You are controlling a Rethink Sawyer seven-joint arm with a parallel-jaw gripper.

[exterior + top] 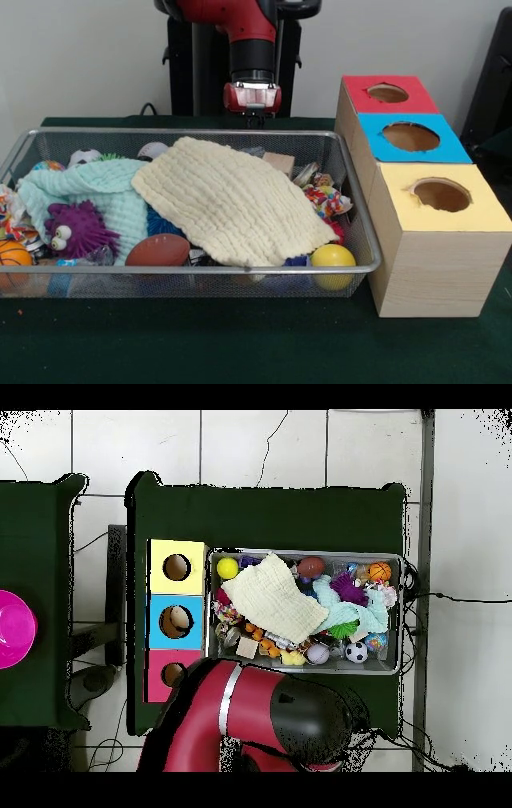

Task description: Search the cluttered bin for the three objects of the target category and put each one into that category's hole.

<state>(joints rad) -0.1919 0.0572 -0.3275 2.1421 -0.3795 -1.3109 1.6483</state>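
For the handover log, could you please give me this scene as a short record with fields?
bin: wire mesh, full of toys
cloths: cream cloth lies over mint cloth
near rim: yellow ball, brown football, purple spiky toy
boxes: yellow-topped box, blue-topped box, red-topped box, beside the bin
end effector: just behind the bin's far rim, grip state unclear
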